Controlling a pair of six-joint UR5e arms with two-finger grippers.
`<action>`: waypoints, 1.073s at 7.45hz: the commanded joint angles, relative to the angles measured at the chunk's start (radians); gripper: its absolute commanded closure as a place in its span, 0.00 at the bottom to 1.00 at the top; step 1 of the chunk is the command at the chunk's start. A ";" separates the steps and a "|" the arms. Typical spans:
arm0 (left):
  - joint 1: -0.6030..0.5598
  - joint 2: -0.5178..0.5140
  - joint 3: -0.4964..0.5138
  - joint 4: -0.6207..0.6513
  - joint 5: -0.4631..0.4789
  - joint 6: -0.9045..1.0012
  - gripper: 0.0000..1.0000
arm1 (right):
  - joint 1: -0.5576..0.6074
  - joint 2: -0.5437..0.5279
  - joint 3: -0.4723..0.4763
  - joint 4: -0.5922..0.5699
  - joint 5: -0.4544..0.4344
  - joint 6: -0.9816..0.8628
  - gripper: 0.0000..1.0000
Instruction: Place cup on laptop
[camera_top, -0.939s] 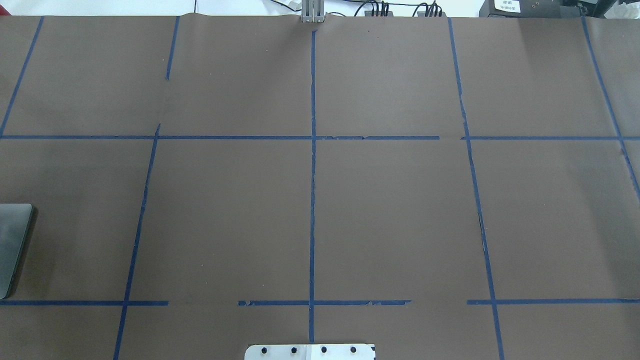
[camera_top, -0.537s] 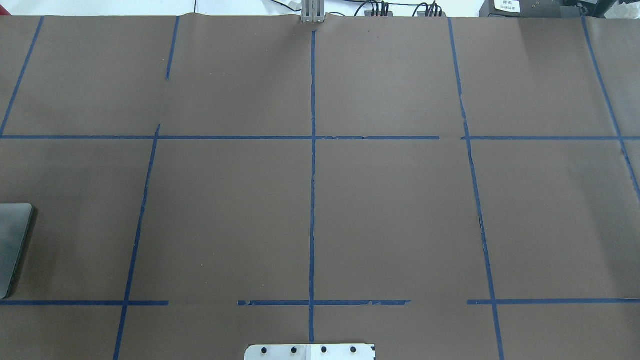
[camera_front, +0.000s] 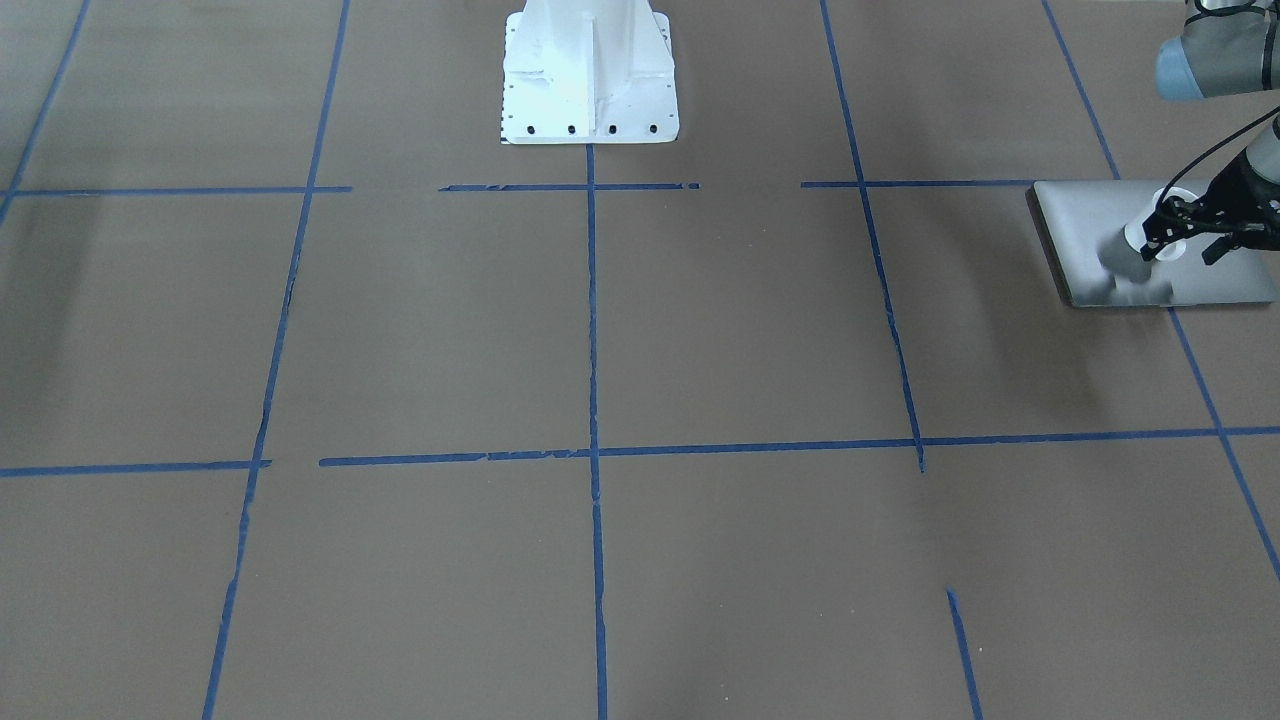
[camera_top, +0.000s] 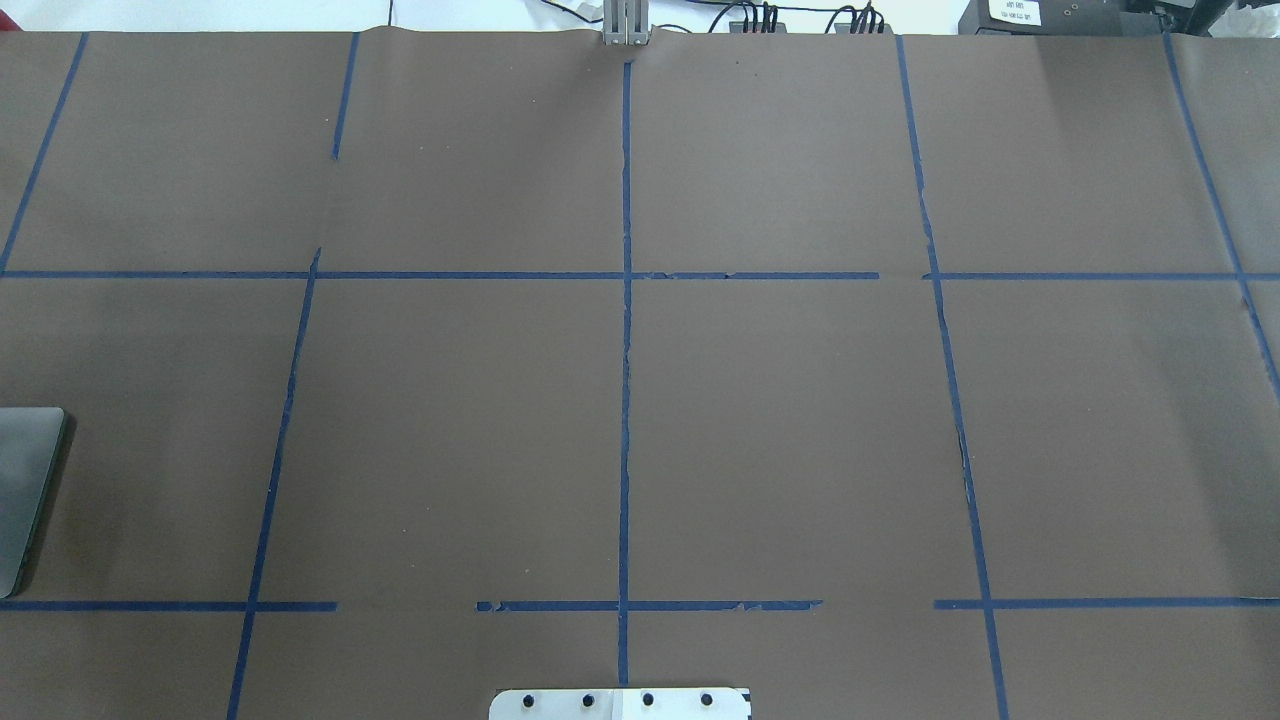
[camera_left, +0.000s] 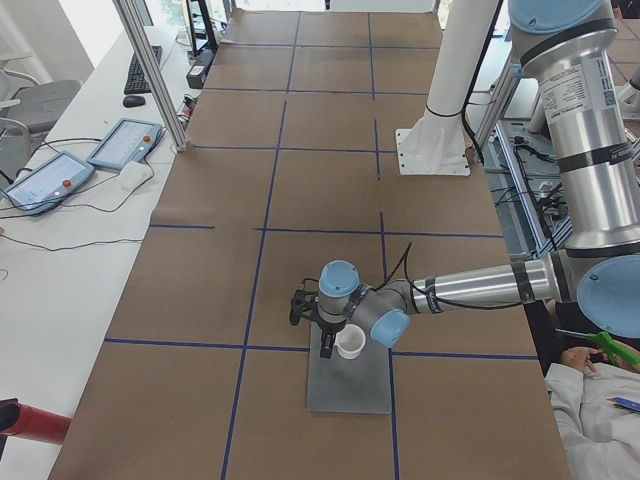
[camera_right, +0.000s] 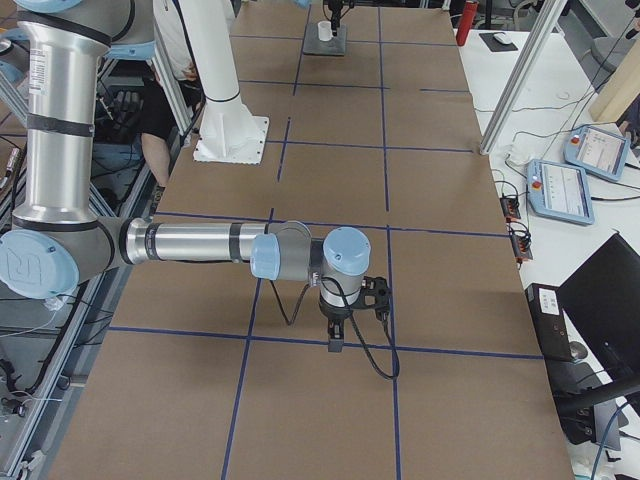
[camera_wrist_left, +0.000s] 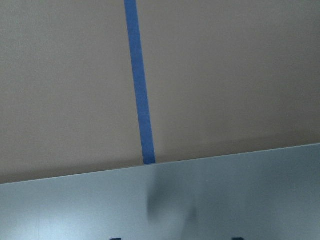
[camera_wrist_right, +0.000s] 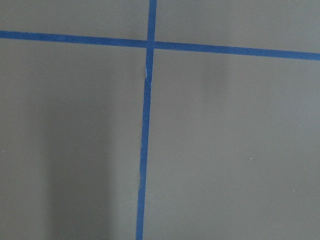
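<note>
The small white cup (camera_front: 1137, 236) is in my left gripper (camera_front: 1160, 232), which is shut on its rim, over the near end of the silver-grey laptop (camera_front: 1100, 215). The cup's shadow falls on the lid. In the exterior left view the cup (camera_left: 350, 345) hangs beside the gripper (camera_left: 328, 335) at the far edge of the laptop (camera_left: 350, 385). Only a corner of the laptop (camera_top: 25, 490) shows overhead. The left wrist view shows the lid (camera_wrist_left: 225, 200). My right gripper (camera_right: 335, 340) hangs over bare table; I cannot tell its state.
The white robot pedestal (camera_front: 590, 70) stands at the table's robot side. Blue tape lines (camera_top: 625, 400) grid the brown table. A side bench holds teach pendants (camera_left: 125, 145). A red object (camera_left: 30, 425) lies by the table's near left corner.
</note>
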 joint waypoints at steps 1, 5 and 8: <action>-0.163 -0.005 -0.162 0.263 -0.011 0.193 0.00 | 0.000 0.000 0.000 0.001 0.000 0.000 0.00; -0.422 -0.028 -0.278 0.584 -0.093 0.478 0.00 | 0.000 0.000 0.000 0.001 0.000 0.000 0.00; -0.437 -0.031 -0.254 0.628 -0.107 0.531 0.00 | 0.000 0.000 0.000 0.001 0.000 0.000 0.00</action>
